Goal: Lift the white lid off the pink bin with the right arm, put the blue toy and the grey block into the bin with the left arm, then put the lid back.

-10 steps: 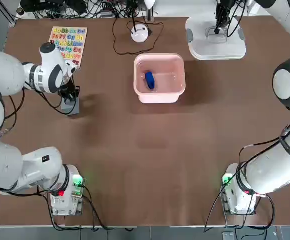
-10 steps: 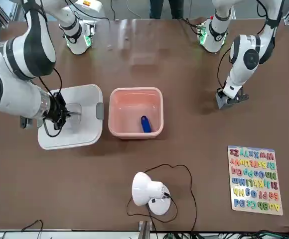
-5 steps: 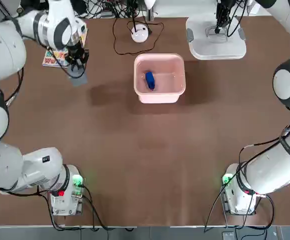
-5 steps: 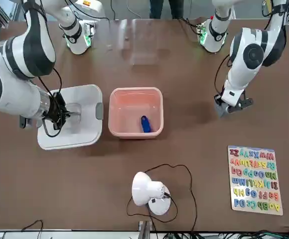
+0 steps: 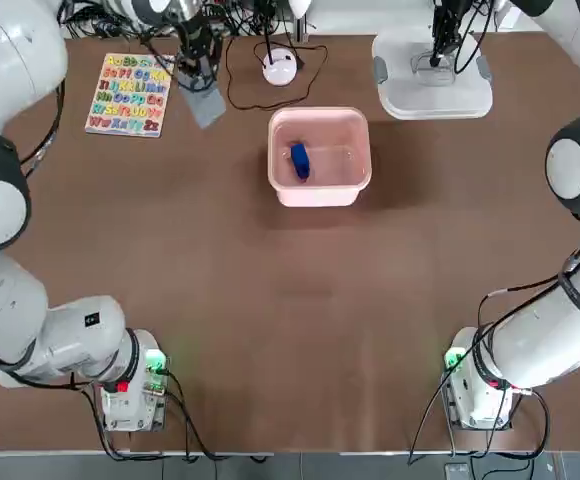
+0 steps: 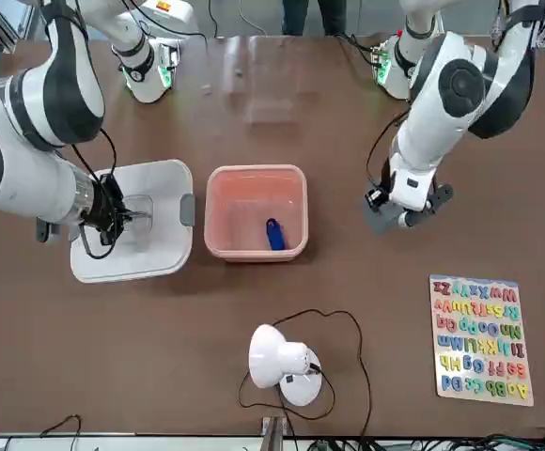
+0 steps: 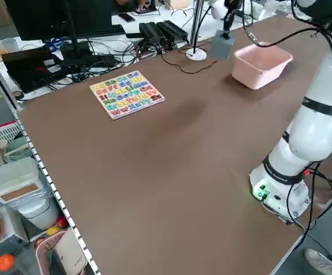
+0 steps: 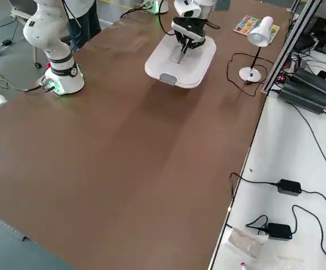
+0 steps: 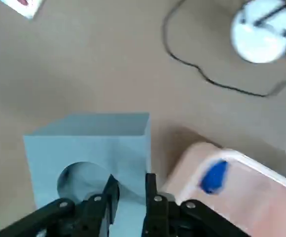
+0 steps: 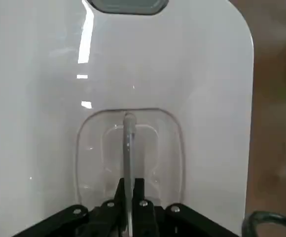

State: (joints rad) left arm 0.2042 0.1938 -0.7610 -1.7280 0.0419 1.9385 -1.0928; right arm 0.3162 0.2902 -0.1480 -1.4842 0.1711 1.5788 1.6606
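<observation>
- The left gripper (image 9: 133, 185) clamps the grey cube-shaped block (image 9: 133, 148) beside the pale pink square plastic tub (image 5: 319, 195), likely to drop it inside.
- The small bright blue plastic toy (image 5: 300, 161) lies inside.
- The right gripper (image 10: 128, 185) pinches the white square plastic lid (image 10: 207, 98) by its handle, aside, probably ready for closing.

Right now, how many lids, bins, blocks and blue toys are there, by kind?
Lid: 1, in right gripper, right of the bin
Bin: 1
Block: 1, in left gripper, left of the bin
Blue toy: 1, in bin
Total: 4
</observation>
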